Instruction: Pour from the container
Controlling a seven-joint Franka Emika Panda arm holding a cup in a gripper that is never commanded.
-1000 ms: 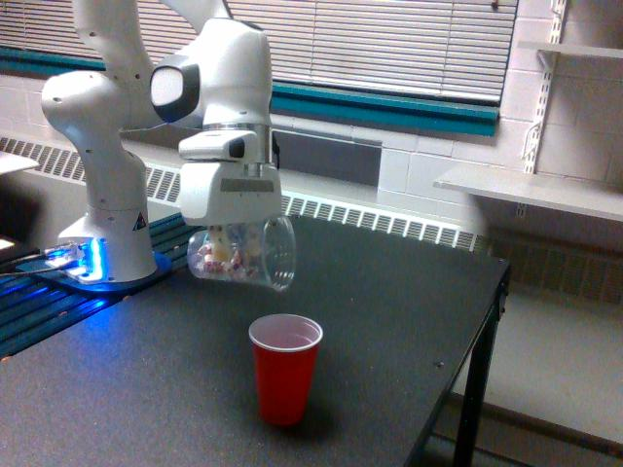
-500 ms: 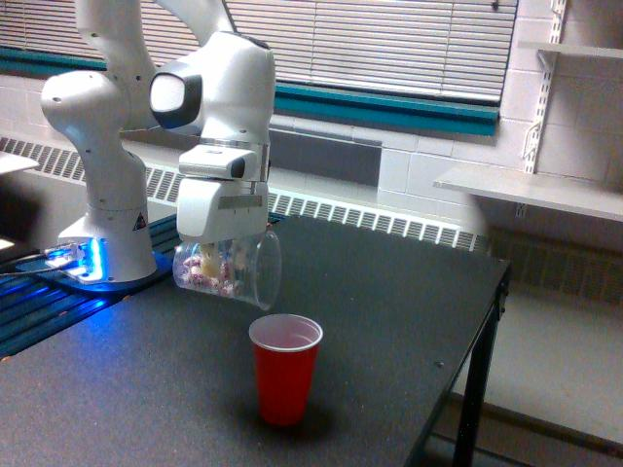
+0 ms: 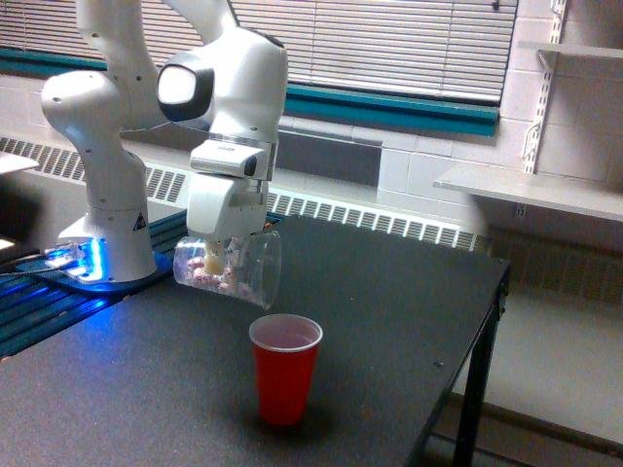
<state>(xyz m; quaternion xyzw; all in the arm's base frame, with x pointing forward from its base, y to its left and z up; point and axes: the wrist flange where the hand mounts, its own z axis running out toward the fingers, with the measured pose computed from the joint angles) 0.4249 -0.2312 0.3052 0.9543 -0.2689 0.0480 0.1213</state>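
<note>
The clear plastic cup (image 3: 232,267) hung on its side above the table, mouth turned toward the exterior view's right and tipped slightly down, with small pale and pinkish pieces (image 3: 212,271) heaped against its lower wall near the closed end. The gripper (image 3: 226,245) pinched the cup from above, its fingers pressed against the ribbed wall. Below and a little to the exterior view's right stood the red cup (image 3: 285,368), upright, open, apart from the clear cup, its white inside showing nothing that could be made out.

The rim of the clear cup sat near the left edge of the red cup's mouth rather than squarely over it. The main risk looked to be a miss: if the tilt steepened from this spot, the pieces would likely slide out in a bunch and some would drop short, landing on the dark tabletop (image 3: 389,292) or bouncing off the red rim. A sudden release of the heap could also strike the light red cup and tip it. Thin plastic squeezed sideways might flex or slip in the grasp.
</note>
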